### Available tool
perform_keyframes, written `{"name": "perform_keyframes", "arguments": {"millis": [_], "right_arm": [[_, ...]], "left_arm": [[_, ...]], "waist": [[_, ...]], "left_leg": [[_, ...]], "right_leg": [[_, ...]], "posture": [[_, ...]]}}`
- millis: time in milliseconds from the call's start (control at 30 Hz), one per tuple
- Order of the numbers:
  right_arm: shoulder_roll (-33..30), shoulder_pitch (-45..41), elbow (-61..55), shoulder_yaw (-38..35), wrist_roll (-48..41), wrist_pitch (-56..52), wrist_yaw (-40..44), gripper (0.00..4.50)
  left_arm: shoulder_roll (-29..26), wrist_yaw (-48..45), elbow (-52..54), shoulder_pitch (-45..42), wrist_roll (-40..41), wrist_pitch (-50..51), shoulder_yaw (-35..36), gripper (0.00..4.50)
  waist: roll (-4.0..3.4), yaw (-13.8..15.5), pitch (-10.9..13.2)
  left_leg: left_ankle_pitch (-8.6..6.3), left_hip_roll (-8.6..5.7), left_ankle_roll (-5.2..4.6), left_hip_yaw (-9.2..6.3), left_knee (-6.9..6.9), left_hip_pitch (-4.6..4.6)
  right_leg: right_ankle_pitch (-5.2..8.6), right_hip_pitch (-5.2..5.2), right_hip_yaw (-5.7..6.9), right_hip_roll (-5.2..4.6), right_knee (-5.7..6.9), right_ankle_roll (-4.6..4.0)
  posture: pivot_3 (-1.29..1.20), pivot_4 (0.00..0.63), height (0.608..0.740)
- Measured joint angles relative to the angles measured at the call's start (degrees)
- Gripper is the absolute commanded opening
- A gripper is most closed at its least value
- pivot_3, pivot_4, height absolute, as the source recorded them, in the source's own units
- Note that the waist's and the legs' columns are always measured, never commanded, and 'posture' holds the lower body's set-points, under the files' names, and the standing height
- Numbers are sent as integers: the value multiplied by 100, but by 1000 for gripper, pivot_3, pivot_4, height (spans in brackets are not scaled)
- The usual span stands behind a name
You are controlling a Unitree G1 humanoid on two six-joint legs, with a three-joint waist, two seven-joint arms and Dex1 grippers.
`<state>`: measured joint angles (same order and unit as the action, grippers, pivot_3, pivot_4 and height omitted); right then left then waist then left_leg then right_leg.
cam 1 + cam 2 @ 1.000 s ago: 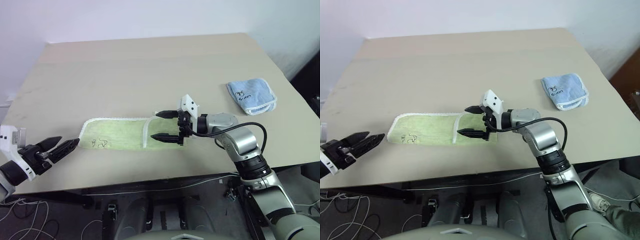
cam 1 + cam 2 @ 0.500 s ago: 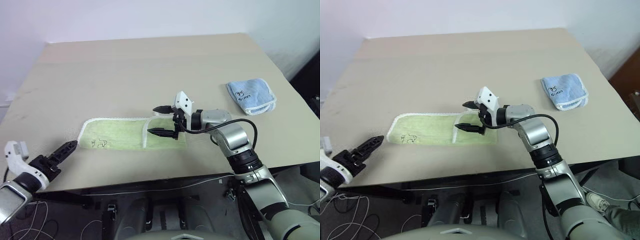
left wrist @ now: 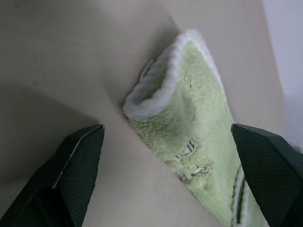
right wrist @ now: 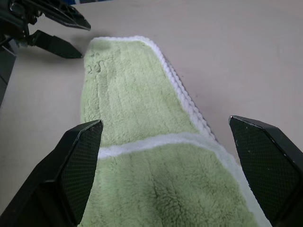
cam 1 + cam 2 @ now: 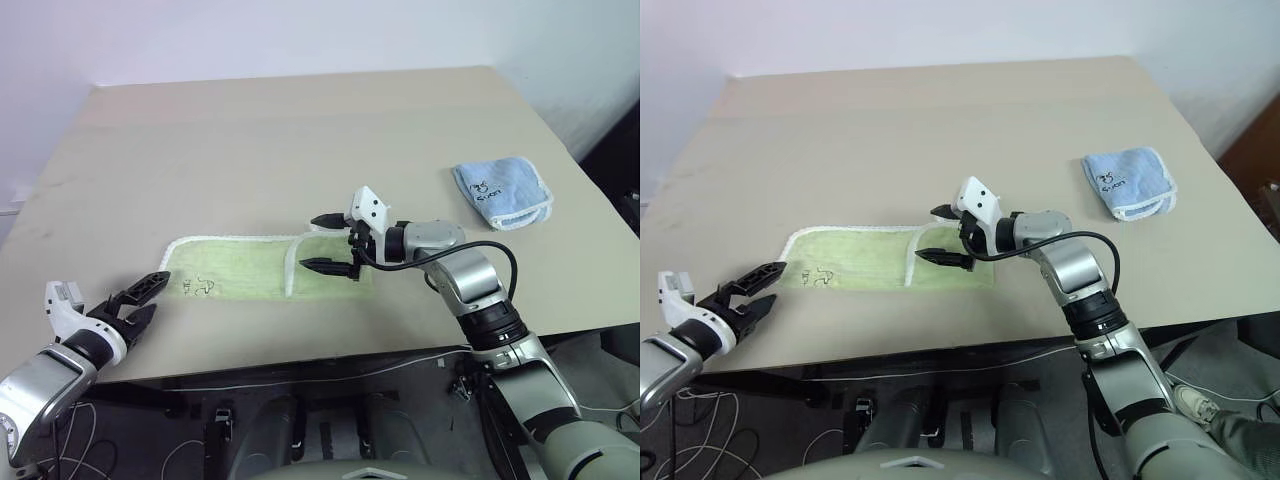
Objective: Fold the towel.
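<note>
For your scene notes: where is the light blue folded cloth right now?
In the left eye view, the light blue folded cloth lies on the table's right side, apart from the towel.

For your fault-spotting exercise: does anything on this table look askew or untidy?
Only mildly. The towel lies as a long strip, its right part doubled over unevenly, so the white edging runs slanted across it. The blue cloth sits neatly folded, apart.

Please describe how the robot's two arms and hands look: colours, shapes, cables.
Both arms have silver-grey metal segments joined by black rings. Each hand, the left hand and the right hand, has two black pointed fingers with finely textured pads and carries a small white block. A black cable loops along the right arm.
</note>
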<state>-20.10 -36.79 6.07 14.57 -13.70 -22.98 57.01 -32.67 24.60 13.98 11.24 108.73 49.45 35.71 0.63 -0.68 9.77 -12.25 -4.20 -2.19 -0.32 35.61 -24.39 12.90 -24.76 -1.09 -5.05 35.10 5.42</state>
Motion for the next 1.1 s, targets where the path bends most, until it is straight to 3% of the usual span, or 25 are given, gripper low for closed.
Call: {"name": "perform_keyframes", "arguments": {"millis": [233, 300, 367, 700, 933, 1100], "right_arm": [[-30, 68, -133, 1, 23, -30, -128, 4482], [-39, 70, -133, 1, 55, -30, -149, 4500], [-47, 71, -134, 1, 68, -30, -154, 4500], [-115, 75, -140, 1, 132, -28, -159, 4500], [-126, 155, -170, 2, 169, -28, -149, 4500], [-311, 248, -593, -21, -137, -210, 217, 4500]], "left_arm": [[-334, -128, -449, -406, 4, -90, -252, 4500], [-338, -201, -466, -488, 6, -89, -344, 4134], [-337, -223, -466, -517, 6, -101, -410, 3603], [-319, -270, -466, -457, 62, -161, -466, 120], [-355, -426, -462, -419, 7, -148, -463, 52], [-705, -870, -378, -652, -334, -94, -470, 52]], "waist": [[2, -13, -1], [2, -17, -1], [2, -22, 0], [2, -17, 0], [3, -17, 0], [3, -4, 1]], "left_leg": [[0, 0, 0, 0, 1, 1], [0, -1, 0, 1, -2, -2], [0, -1, 1, 1, -7, -3], [1, -1, 1, 1, -10, -3], [1, -1, 1, 1, -11, -3], [1, -1, 1, 1, -12, -5]], "right_leg": [[-1, 0, 0, 1, -1, -1], [-1, -2, -1, 1, -5, -1], [-1, -6, -2, 1, -5, 0], [-1, -5, -3, 0, -5, -1], [0, -5, -3, 0, -6, -1], [1, -8, -2, -1, -9, -4]], "posture": [[0, 150, 740], [0, 150, 740], [0, 150, 740], [0, 150, 740], [0, 150, 740], [0, 150, 740]]}}
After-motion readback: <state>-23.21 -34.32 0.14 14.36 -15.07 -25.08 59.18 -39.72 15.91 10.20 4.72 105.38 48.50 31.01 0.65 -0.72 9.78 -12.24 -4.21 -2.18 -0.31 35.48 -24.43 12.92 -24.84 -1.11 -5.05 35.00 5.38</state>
